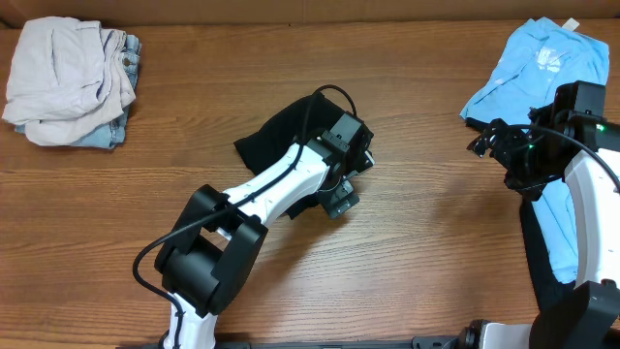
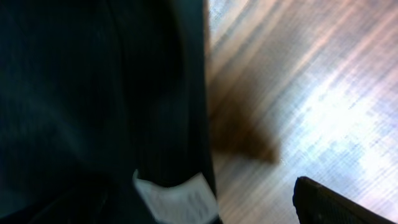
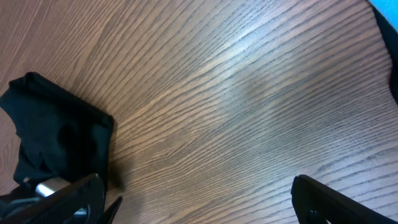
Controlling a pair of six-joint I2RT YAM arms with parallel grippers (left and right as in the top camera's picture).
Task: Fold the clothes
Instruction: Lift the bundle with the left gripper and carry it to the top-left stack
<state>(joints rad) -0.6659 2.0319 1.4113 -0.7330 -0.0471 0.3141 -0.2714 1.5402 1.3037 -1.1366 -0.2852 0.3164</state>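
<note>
The black T-shirt [image 1: 276, 141] lies crumpled at the table's middle. In the left wrist view it fills the left side [image 2: 93, 93], with its white label [image 2: 177, 199] at the bottom. My left gripper [image 1: 339, 202] hangs low at the shirt's right edge. It is open: one finger [image 2: 336, 205] stands wide over bare wood, and the other is hidden by fabric. The light blue shirt [image 1: 538, 68] lies at the far right. My right gripper [image 1: 494, 141] is open and empty just left of it, above bare wood [image 3: 199, 208]. The black shirt [image 3: 56, 137] shows at the left of the right wrist view.
A pile of pale and denim clothes [image 1: 68, 82] sits at the back left corner. More light blue fabric [image 1: 562, 223] runs under my right arm at the right edge. The wooden table [image 1: 436, 252] lies between the two arms.
</note>
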